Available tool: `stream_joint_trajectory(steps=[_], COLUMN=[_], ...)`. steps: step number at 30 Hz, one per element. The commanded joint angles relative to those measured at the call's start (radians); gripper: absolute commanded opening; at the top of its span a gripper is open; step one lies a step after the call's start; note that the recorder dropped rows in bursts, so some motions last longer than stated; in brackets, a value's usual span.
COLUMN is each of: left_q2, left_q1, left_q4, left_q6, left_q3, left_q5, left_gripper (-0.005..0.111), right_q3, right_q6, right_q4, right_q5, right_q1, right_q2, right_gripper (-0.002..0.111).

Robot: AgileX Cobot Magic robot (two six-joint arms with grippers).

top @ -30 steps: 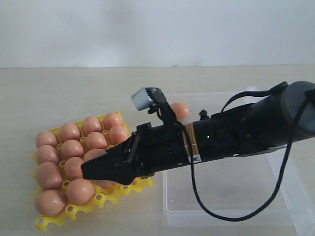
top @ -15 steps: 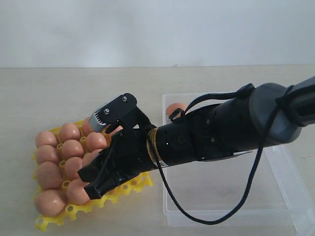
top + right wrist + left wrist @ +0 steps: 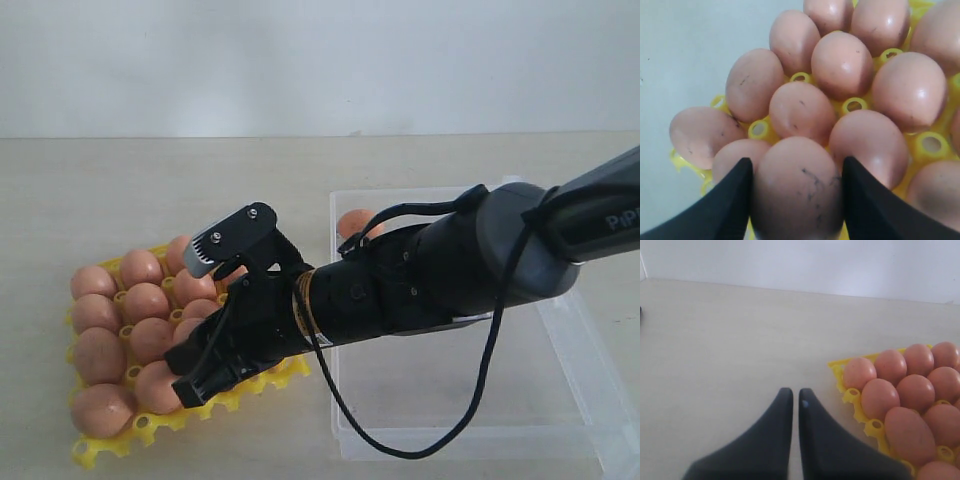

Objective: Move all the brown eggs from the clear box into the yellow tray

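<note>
At the near left of the worktop (image 3: 120,180), the yellow tray (image 3: 150,424) carries the brown eggs (image 3: 100,355) in its cells. Over the tray's near side, the right gripper (image 3: 195,385) is clamped on the held egg (image 3: 797,195), with both fingers (image 3: 725,205) against its sides. Whether this egg rests in a cell cannot be told. To the right lies the clear box (image 3: 450,420), with a lone egg (image 3: 352,222) in its far left corner. The left gripper (image 3: 794,396) is closed on nothing, over bare worktop just beside the tray.
</note>
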Motion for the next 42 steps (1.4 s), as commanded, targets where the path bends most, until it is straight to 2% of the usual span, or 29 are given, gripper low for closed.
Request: stream_joint_trajectory(steps=[1,4,6,21,28,31,34,36,38,42], left_q2=[-0.003,-0.003,-0.003,-0.003,-0.003,-0.003,-0.003,-0.003,-0.003,-0.003], left_q1=[0.003,0.003,0.003,0.003,0.003,0.003,0.003,0.003,0.003,0.003], left_q4=[-0.002,-0.002,-0.002,-0.002,-0.002,-0.002,-0.002,-0.002,-0.002,-0.002], left_q6=[0.001,0.001,0.001,0.001,0.001,0.001,0.001,0.001,0.001,0.001], left_q3=[0.003,0.003,0.003,0.003,0.003,0.003,0.003,0.003,0.003,0.003], left_q5=[-0.004,-0.004,-0.004,-0.004,-0.004,-0.004,-0.004,-0.004,-0.004,-0.004], left_gripper=[0.004,0.004,0.004,0.004,0.004,0.004,0.004,0.004,0.004,0.004], right_q3=[-0.004,-0.004,-0.004,-0.004,-0.006,-0.011,-0.038,-0.083,-0.159,-0.36], right_q6=[-0.009,-0.009,-0.009,0.029,0.052,0.058,0.118,0.079,-0.089,-0.618], right_q4=[-0.011,-0.011,-0.009,-0.007,-0.009,-0.007,0.003,0.042,0.155,0.65], right_q5=[0.0,-0.007,-0.007,-0.01,0.033,0.205,0.555,0.813,0.969,1.132], right_q1=[0.002,0.002,0.002,0.002,0.002,0.002,0.002,-0.002,-0.03,-0.171], right_q2=[-0.001,-0.001,-0.001,-0.016,-0.19,-0.29,-0.368,-0.381,-0.371,-0.282], right_gripper=[0.006,0.036,0.045,0.05,0.05,0.05,0.05,0.05,0.05,0.05])
